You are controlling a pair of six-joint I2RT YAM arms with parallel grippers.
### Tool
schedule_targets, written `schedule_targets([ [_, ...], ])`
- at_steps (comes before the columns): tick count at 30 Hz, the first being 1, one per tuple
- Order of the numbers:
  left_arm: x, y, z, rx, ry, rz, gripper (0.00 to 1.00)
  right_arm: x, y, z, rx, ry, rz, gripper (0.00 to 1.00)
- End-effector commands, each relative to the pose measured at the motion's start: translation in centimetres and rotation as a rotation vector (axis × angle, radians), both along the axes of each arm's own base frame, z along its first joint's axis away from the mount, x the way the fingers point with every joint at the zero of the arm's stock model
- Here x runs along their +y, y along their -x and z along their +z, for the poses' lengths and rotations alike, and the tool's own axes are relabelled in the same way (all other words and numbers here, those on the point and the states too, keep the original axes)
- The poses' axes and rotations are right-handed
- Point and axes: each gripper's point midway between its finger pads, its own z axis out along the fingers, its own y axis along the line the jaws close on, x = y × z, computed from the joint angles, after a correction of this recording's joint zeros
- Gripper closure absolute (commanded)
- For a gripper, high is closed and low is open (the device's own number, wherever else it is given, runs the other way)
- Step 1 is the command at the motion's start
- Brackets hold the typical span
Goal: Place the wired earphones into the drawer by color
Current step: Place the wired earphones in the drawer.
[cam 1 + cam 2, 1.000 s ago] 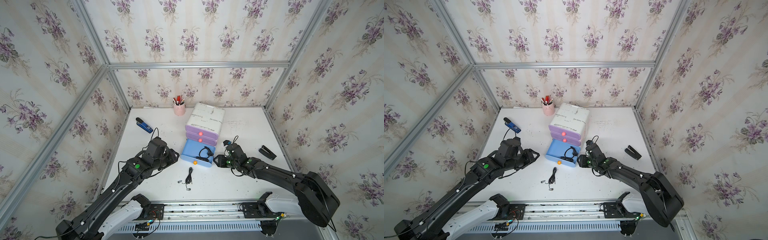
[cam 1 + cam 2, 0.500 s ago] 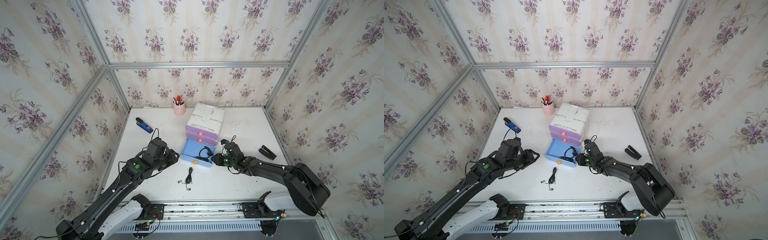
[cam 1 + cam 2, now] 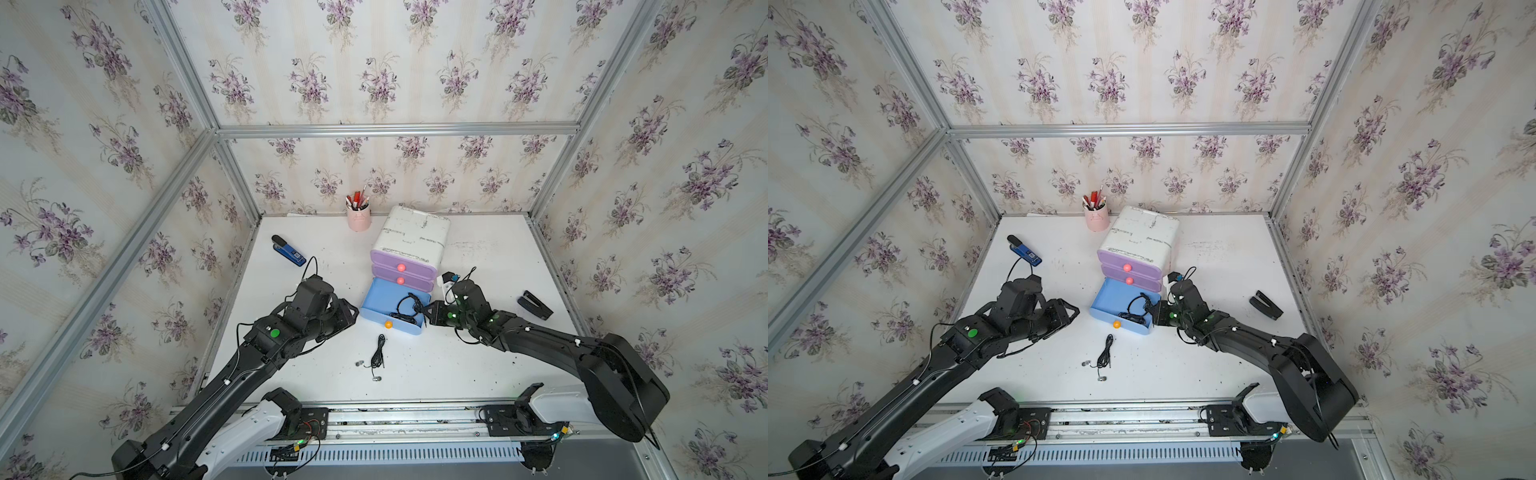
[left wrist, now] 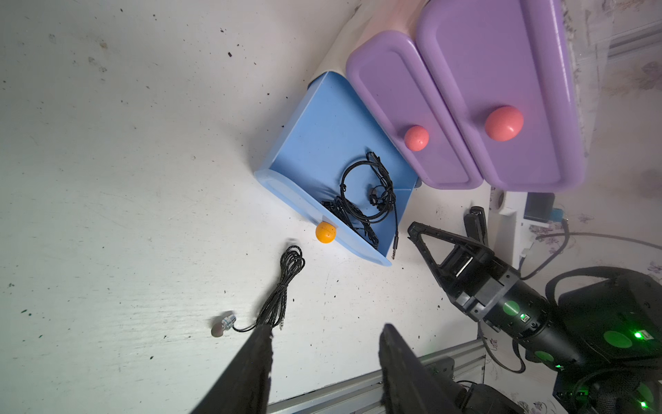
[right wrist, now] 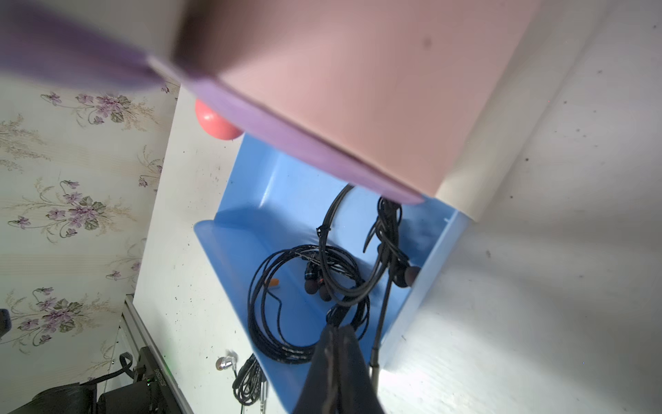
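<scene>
The drawer [image 3: 411, 237] unit is white, with two shut purple fronts and its light blue bottom drawer [image 3: 380, 297] pulled out. Black wired earphones [image 3: 409, 309] lie tangled in it, seen also in the right wrist view [image 5: 308, 286]; one plug hangs over the side wall. My right gripper [image 3: 428, 311] is shut at that wall, its tips [image 5: 336, 328] against the cable loops; whether a strand is pinched is unclear. Another bundle of black earphones [image 3: 377, 353] lies on the table in front of the drawer. My left gripper [image 4: 325, 329] is open and empty, left of the drawer.
A pink pen cup [image 3: 359, 216] stands at the back wall. A blue stapler [image 3: 289, 251] lies at the back left and a black stapler [image 3: 534, 305] at the right. The small white piece beside the drawer unit is the camera mount on my right wrist.
My right gripper has moved left up to the blue drawer's side and closed its jaws. The left arm and the earphones on the table have stayed put.
</scene>
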Motion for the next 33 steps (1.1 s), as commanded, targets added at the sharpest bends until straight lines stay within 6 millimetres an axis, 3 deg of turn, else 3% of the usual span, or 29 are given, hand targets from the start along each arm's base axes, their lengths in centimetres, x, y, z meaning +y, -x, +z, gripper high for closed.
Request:
schedule_targets([
  [1,-0.1,-0.2,0.3,-0.018,0.002,-0.007,0.48,-0.2,0.0,0.1,0.013,0.002,-0.020,0.91],
  [6,0.1,0.0,0.1,-0.018,-0.002,-0.003,0.48,-1.7,1.0,-2.3,0.081,0.043,-0.063,0.76],
  [10,0.2,0.2,-0.1,-0.013,0.001,-0.002,0.48,-1.5,1.3,-2.9,0.094,0.009,-0.063,0.68],
  [28,0.4,0.4,-0.5,-0.008,-0.004,0.005,0.48,1.0,1.0,-2.0,0.088,-0.132,-0.001,0.68],
  [33,0.5,0.4,-0.4,-0.012,-0.003,0.005,0.48,1.3,1.1,-2.0,0.092,-0.150,0.007,0.74],
])
